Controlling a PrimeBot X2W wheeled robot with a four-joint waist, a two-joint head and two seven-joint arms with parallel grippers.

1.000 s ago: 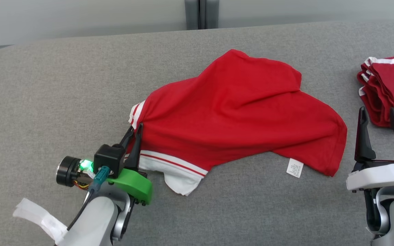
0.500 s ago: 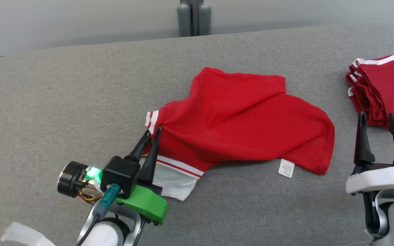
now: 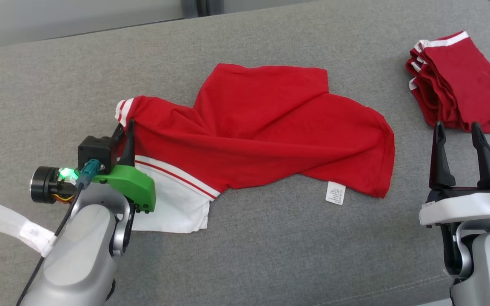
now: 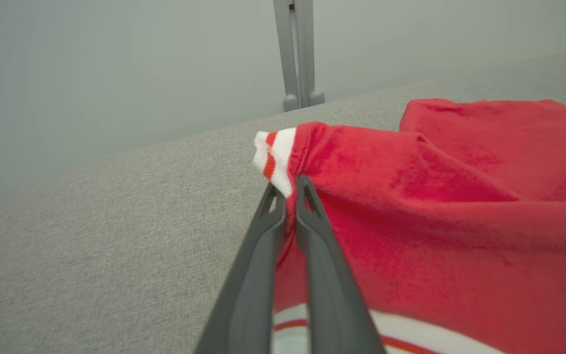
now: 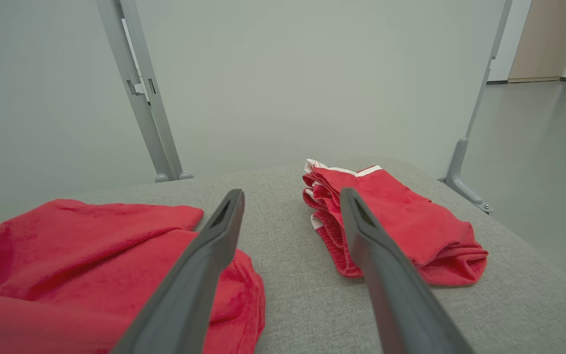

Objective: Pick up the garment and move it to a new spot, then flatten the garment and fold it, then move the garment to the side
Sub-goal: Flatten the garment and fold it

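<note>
Red knit cloth is what the left gripper (image 3: 125,126) is pinching: its two dark fingers are pressing together on the garment (image 3: 270,127) right beside the striped cuff (image 3: 121,108), at the end lying farthest from the folded pile (image 3: 462,80). The garment is sprawling rumpled across the grey padded table (image 3: 270,238), well apart from the folded pile, with its care label (image 3: 335,192) dangling off the edge that is facing the robot. The right gripper (image 3: 457,127) is waiting just on the robot's side of the folded pile, fingers spread wide and gripping nothing. To my eye the dragging step is finishing, and the left gripper is just about to let go of the garment, leaving it on the table. I am not seeing any basket or bin; the folded pile is sitting straight on the padding.
</note>
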